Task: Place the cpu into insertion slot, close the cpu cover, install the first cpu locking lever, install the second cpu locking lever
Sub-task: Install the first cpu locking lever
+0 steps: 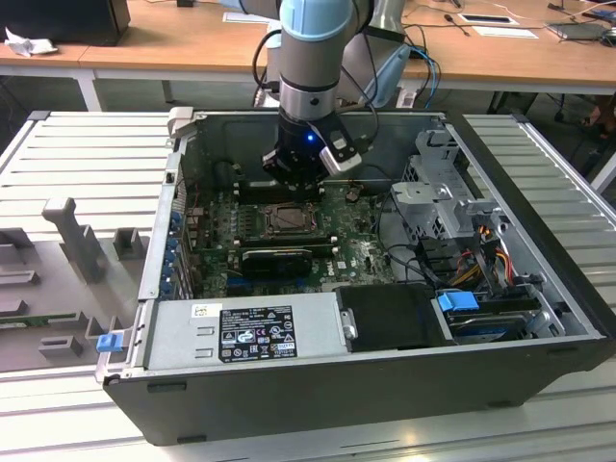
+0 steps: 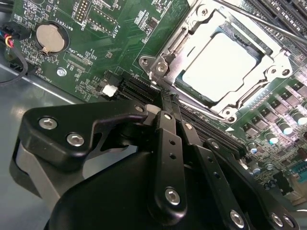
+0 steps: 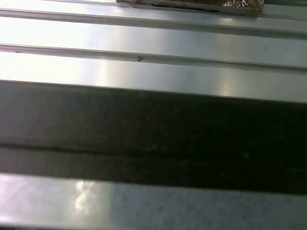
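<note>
Though near jaws, cpu [image 2: 218, 64] apart

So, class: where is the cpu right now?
In the second wrist view, the cpu sits in the insertion slot, framed by the cpu cover, just beyond the claw.

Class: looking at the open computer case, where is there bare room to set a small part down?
Free: the ribbed metal table beside the case, left in the exterior view. Crowded: the green board under the hand, and the cable corner.
</note>
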Robot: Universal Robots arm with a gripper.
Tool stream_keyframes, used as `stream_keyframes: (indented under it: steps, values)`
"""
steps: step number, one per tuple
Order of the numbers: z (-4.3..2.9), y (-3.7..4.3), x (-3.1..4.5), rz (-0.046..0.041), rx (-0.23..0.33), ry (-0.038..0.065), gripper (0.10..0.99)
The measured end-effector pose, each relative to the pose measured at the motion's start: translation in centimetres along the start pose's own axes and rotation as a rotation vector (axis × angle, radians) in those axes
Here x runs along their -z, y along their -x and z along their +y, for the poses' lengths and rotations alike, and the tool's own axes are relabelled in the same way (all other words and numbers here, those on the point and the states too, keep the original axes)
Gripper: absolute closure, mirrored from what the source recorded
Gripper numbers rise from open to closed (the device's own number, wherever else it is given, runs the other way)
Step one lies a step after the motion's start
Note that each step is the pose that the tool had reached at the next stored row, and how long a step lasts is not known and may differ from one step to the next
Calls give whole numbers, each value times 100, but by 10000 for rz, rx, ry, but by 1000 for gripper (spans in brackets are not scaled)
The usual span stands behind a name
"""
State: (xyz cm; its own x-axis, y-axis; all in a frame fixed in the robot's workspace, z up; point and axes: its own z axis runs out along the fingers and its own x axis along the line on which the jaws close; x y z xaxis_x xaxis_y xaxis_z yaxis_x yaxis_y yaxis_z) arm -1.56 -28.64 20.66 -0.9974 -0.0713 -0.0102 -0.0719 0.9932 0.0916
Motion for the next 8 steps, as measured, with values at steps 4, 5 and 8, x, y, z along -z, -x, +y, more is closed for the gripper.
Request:
stream_keyframes:
  steps: [4,5,8]
  values:
    - [-1,0,-11,3,0,-52,980]
    - [-1,0,-13,4,-1,-60,980]
    - [-2,0,-19,6,0,-73,980]
